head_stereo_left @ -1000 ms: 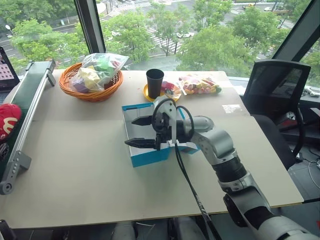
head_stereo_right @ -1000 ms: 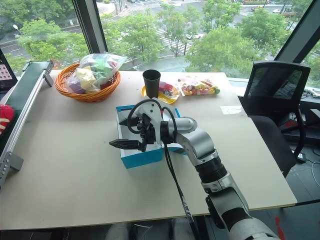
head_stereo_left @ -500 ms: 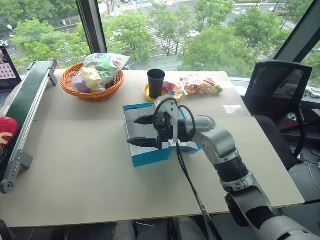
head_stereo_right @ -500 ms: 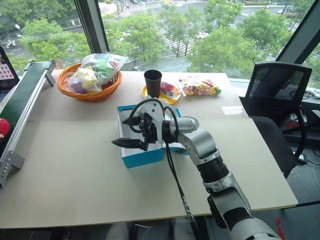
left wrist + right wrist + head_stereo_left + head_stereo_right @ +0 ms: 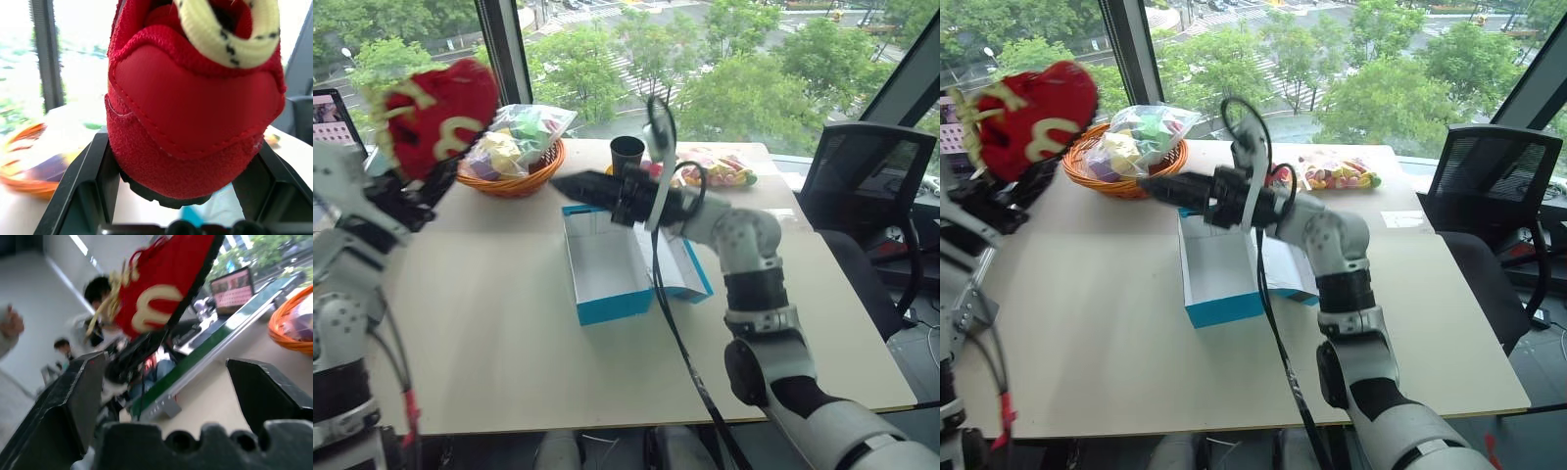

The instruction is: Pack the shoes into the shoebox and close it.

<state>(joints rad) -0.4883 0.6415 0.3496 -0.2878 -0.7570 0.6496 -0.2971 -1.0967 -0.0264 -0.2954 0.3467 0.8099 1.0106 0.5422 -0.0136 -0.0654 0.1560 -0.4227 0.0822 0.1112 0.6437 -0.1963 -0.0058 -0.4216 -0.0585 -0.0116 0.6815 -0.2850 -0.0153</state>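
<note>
Shoe [image 5: 435, 116], bright red with cream laces, is being gripped by its heel between the black fingers of the left tool [image 5: 171, 196], raised above the tabletop's [image 5: 489, 333] left side. Right tool [image 5: 166, 396] is reaching over the far end of the shoebox [image 5: 604, 269] with fingers spread wide, gripping nothing. Shoebox is lying open mid-tabletop, lid folded out.

Pale beige rectangular tabletop [image 5: 509, 333], matte, daylit. Floor-to-ceiling windows with dark metal mullions [image 5: 505, 49], green treetops [image 5: 744, 88] and street outside. Black mesh-backed office chair [image 5: 862, 176] beside the table. Green conveyor belt with grey metal rail [image 5: 969, 294] alongside.
</note>
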